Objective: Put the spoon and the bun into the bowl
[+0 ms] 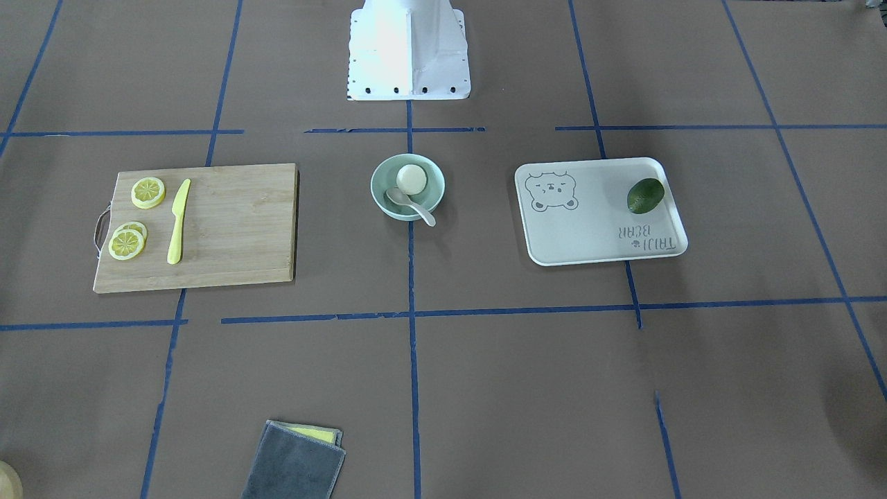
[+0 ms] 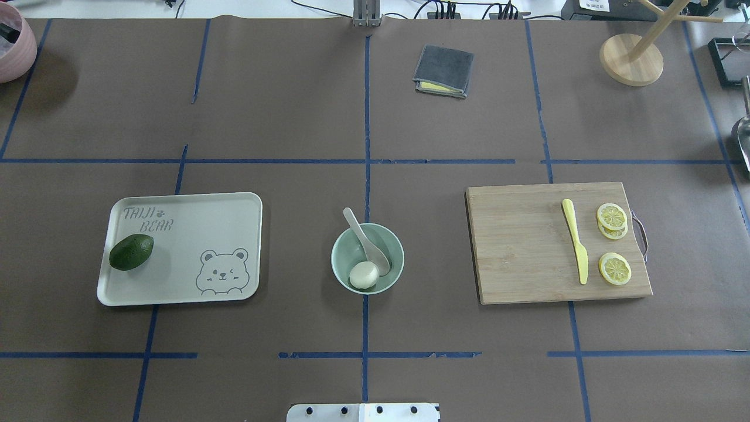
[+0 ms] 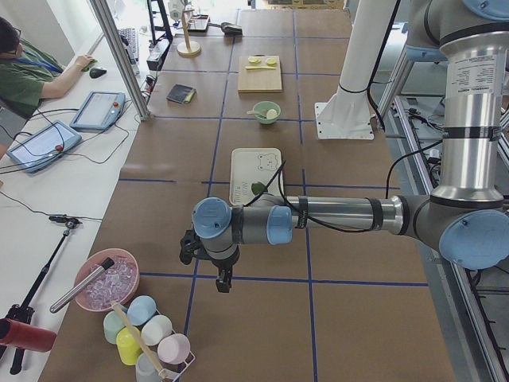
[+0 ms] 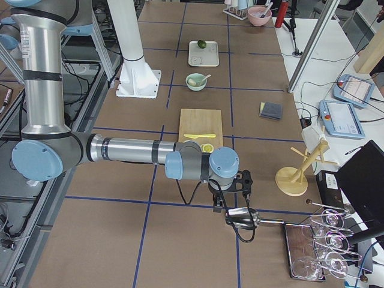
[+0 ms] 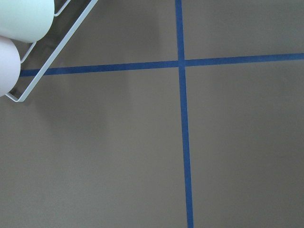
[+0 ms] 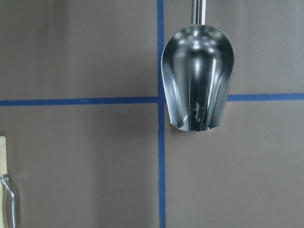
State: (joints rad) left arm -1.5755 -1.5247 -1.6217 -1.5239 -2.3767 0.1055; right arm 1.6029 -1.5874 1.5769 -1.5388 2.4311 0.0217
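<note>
The pale mint-green bowl [image 2: 338,259] stands at the table's centre, also in the front-facing view [image 1: 378,191]. The white bun [image 2: 364,275] lies inside it [image 1: 411,178]. The pale spoon [image 2: 364,237] rests with its scoop in the bowl and its handle over the rim [image 1: 414,206]. My left gripper [image 3: 223,280] shows only in the exterior left view, far from the bowl, near the cup rack. My right gripper [image 4: 218,204] shows only in the exterior right view, past the cutting board. Both are open.
A white bear tray [image 2: 187,293] holds a dark green avocado [image 2: 131,252]. A wooden cutting board [image 2: 521,246] carries a yellow knife [image 2: 575,248] and lemon slices [image 2: 614,268]. A folded grey cloth [image 2: 443,71] lies farther out. A metal scoop [image 6: 198,85] lies below the right wrist.
</note>
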